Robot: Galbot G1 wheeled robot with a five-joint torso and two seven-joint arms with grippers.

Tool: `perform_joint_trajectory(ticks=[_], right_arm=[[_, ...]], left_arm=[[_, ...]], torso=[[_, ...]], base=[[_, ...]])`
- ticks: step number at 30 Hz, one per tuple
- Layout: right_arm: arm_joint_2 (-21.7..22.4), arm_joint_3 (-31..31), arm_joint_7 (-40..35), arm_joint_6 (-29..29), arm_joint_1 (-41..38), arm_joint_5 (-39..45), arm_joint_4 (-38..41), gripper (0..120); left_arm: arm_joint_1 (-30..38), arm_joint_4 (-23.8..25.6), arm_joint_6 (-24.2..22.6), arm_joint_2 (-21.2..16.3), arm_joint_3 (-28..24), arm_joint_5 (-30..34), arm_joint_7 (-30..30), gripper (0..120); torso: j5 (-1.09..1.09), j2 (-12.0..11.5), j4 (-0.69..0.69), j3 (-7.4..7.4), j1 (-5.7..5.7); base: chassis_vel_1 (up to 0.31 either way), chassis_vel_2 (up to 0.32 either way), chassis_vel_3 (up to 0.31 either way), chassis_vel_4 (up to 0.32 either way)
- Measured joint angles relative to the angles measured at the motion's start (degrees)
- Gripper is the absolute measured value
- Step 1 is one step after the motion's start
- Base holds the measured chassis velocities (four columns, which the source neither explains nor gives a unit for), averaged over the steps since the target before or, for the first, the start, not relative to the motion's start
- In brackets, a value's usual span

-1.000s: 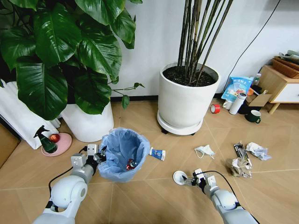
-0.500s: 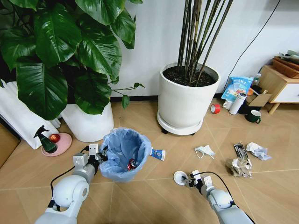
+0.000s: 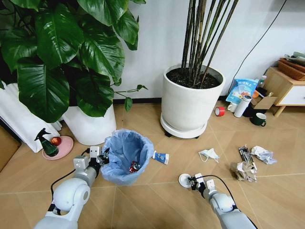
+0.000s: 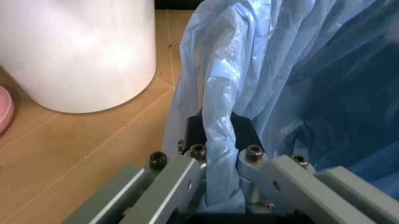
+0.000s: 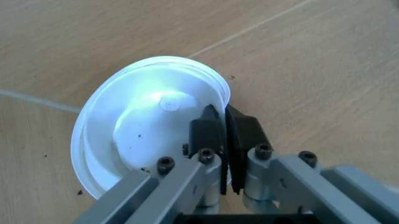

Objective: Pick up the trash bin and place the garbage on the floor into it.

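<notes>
On floor, right side | my right claw (image 3: 192, 182) pinches the white disc (image 3: 184, 180) by its rim | trash bin (image 3: 125, 157) lies leftward, rim clamped in my left claw (image 3: 102, 159).

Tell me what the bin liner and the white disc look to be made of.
The bin liner looks like thin, glossy, light-blue plastic film: it crinkles, folds and lets light through where the left gripper pinches it. The white disc, clamped at its rim by the right gripper, seems to be smooth moulded plastic with ridged edges, possibly a cup lid.
</notes>
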State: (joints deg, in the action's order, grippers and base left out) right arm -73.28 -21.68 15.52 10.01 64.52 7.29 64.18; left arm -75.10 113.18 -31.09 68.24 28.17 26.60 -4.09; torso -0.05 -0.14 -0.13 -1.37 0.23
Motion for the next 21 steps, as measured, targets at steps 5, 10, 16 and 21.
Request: perform_joint_trajectory(ticks=[5,10,16,21], right_arm=[[-0.3,-0.8,-0.3,0.7,0.2,0.8,1.5,0],[-0.3,-1.5,-0.4,0.8,0.0,2.1,4.8,0],[0.5,-1.7,-0.8,0.8,-0.3,5.1,10.1,0],[2.0,-1.3,-1.4,2.8,-0.9,9.7,18.4,0]], left_arm=[[0.4,-0.7,0.0,-0.3,0.2,0.0,0.1,0],[0.8,-1.4,0.0,-0.5,0.2,0.1,0.2,0],[2.0,-2.8,0.1,-0.7,0.0,0.1,0.4,0],[4.1,-5.9,0.2,-0.8,-1.1,0.1,0.5,0]], torso=[[0.03,0.0,-0.01,-0.02,0.01],[0.00,0.0,0.00,-0.02,0.01],[-0.01,0.0,0.00,-0.01,0.01],[0.00,0.0,-0.01,-0.01,0.01]], base=[[0.000,0.000,0.000,0.000],[0.000,0.000,0.000,0.000],[0.000,0.000,0.000,0.000],[0.000,0.000,0.000,0.000]])
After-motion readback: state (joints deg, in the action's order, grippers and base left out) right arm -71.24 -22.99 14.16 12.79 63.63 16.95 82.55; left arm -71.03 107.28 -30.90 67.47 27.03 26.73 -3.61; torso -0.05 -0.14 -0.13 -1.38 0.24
